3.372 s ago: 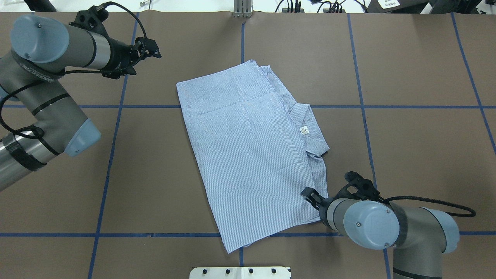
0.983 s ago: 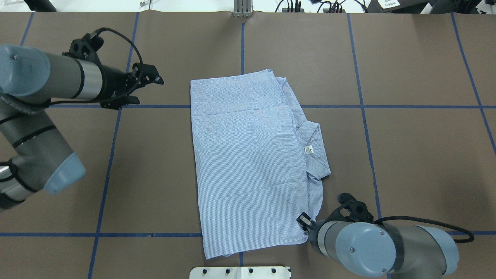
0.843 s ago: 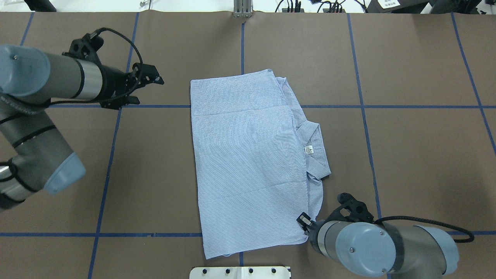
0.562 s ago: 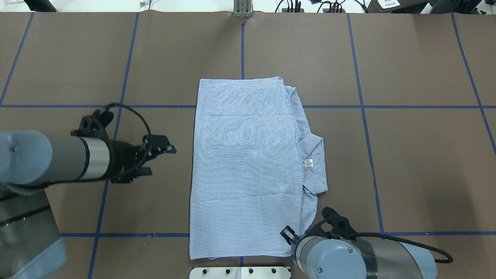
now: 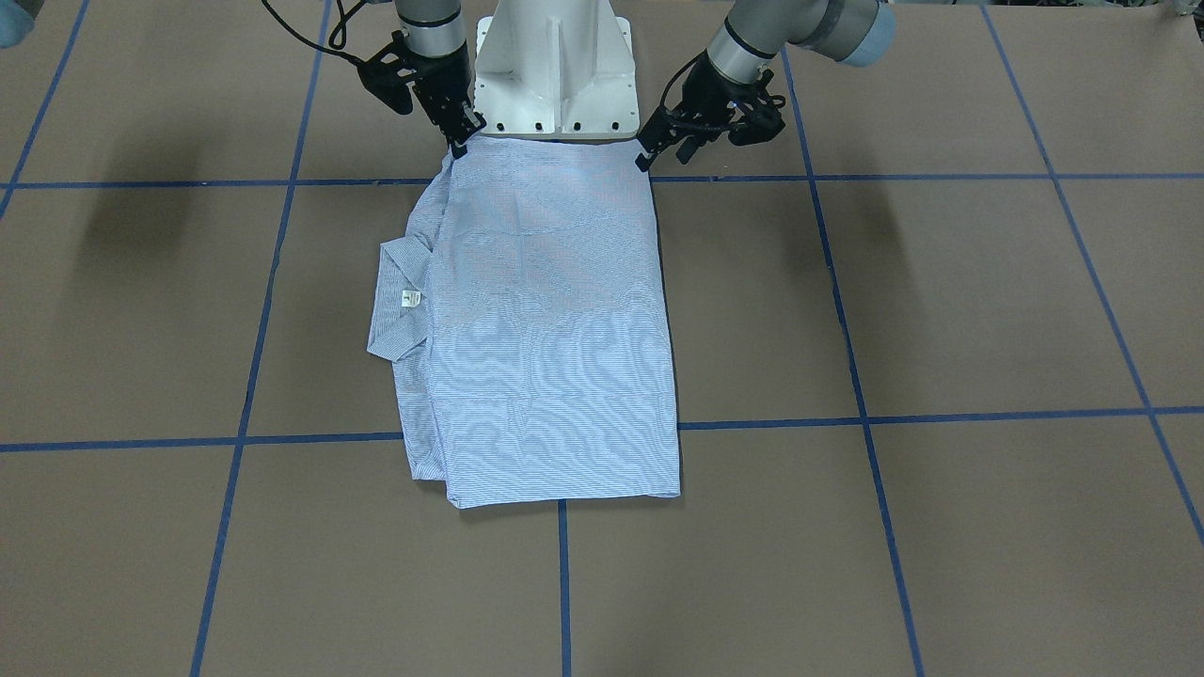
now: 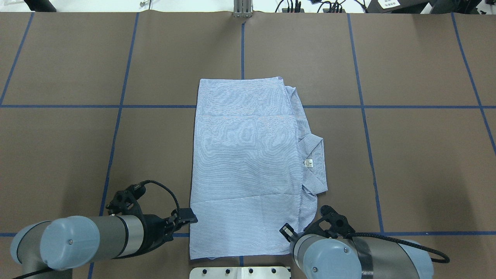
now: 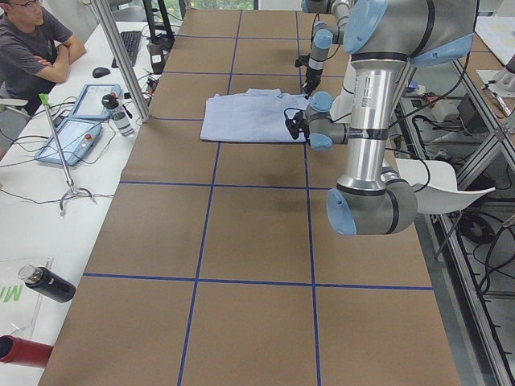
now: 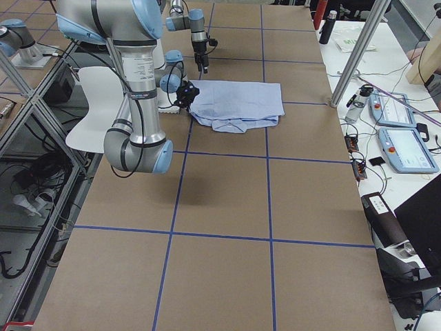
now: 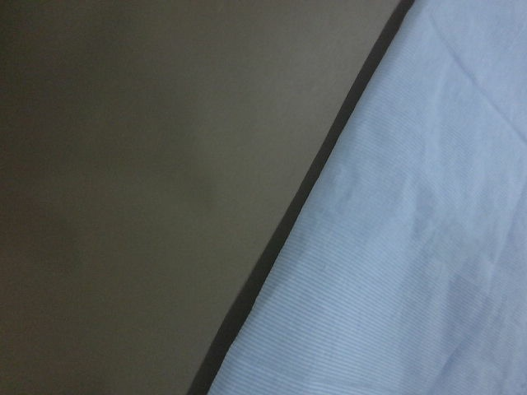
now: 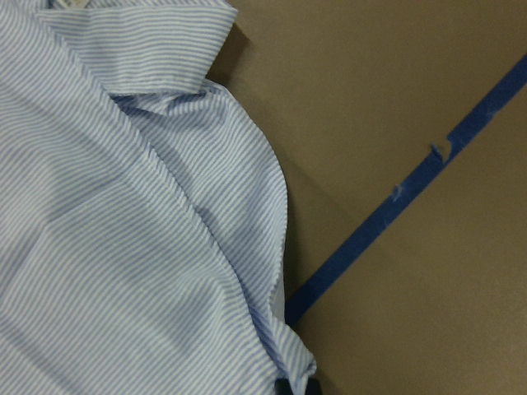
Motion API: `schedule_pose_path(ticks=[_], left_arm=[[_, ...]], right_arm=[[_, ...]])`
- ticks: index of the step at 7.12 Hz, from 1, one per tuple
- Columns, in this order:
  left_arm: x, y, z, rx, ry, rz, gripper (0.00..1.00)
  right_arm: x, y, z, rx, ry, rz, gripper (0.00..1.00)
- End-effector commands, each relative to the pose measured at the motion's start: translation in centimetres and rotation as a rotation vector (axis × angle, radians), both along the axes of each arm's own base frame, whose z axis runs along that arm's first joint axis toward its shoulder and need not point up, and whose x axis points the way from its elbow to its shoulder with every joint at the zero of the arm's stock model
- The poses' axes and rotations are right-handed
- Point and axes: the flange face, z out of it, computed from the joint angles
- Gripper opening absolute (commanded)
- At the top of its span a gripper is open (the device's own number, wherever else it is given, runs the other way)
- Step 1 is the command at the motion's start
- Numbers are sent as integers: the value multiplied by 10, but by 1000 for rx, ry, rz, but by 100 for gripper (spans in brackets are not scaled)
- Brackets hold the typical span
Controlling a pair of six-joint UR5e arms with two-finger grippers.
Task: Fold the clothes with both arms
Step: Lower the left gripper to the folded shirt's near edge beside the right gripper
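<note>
The clothes are one light blue pinstriped shirt [image 6: 248, 166], folded into a long rectangle in the middle of the table, with collar and white label [image 6: 308, 163] on its right side. My right gripper [image 6: 287, 231] is shut on the shirt's near right corner; the right wrist view shows that corner [image 10: 288, 362] right at the fingertips. Just off the near left corner my left gripper [image 6: 182, 224] stands open, one finger beside the hem. In the front-facing view both grippers, right [image 5: 458, 143] and left [image 5: 661, 155], sit at the shirt's [image 5: 546, 320] base-side corners.
The white pedestal base [image 5: 555, 66] stands just behind the shirt's near edge. Blue tape lines [image 6: 116, 106] grid the brown table. Off the far edge, a side bench with tablets [image 7: 76, 121] and bottles, a metal post [image 7: 121, 56], and a seated person [image 7: 32, 44].
The right gripper dragged and turned the shirt square, closer to the base. The left arm swung from the far left down to the shirt's near left corner.
</note>
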Motion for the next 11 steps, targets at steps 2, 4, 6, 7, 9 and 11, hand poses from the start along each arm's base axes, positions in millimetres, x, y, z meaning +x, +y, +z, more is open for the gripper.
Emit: schedule_pose_path(ticks=[2,4,6,7,9,11], left_arm=[[30,46,2,0,-14,85,81],[33,50,3,0,-15,93,70],[35,49,0,3,-11,91,68],[36,49,2,4,-16,91,68],[41,48,4,2,-20,89,53],[42,48,4,2,-22,89,43]], right_arm=[[0,-1,0,3,1,-1,0],[0,0,1,3,2,-3,0],[0,0,0,3,1,-3,0],[0,0,0,3,1,-3,0],[0,-1,-1,3,-1,-2,0],[1,-1,0,3,1,-2,0]])
